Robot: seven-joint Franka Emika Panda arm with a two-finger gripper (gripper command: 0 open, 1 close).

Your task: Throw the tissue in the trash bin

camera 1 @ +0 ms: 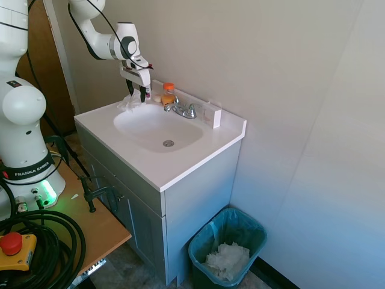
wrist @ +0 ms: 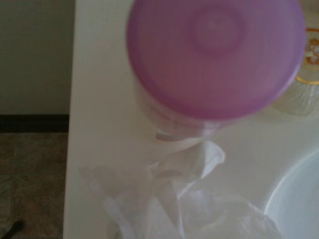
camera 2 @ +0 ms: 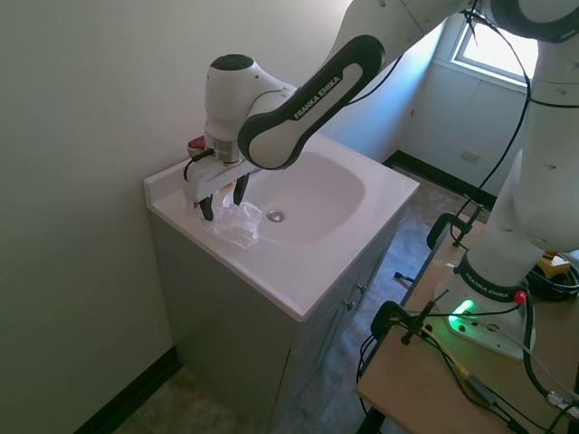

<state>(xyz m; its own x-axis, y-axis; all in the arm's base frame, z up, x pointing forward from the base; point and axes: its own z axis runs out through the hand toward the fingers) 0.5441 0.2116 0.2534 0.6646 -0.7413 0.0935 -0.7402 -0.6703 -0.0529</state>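
While hovering: jaws [camera 2: 223,202] are standing spread, gripping nothing.
Tissue [camera 2: 235,222]: lying on the counter [camera 1: 180,162] directly beneath, toward six o'clock.
Trash bin [camera 1: 212,239]: waiting on the floor.

We see the gripper [camera 1: 136,93] pointing down at the back left corner of the white vanity top [camera 1: 180,165], its two dark fingers [camera 1: 142,94] apart, with the tissue [camera 1: 129,102] lying crumpled on the counter right below them, beside the sink basin [camera 1: 157,127]. Just beyond stands an orange-capped bottle [camera 1: 168,93], and next to it the chrome faucet [camera 1: 183,109]. On the floor at the cabinet's right, the trash bin [camera 1: 228,250] sits with its bluish liner and a wad of white paper [camera 1: 227,260] inside.
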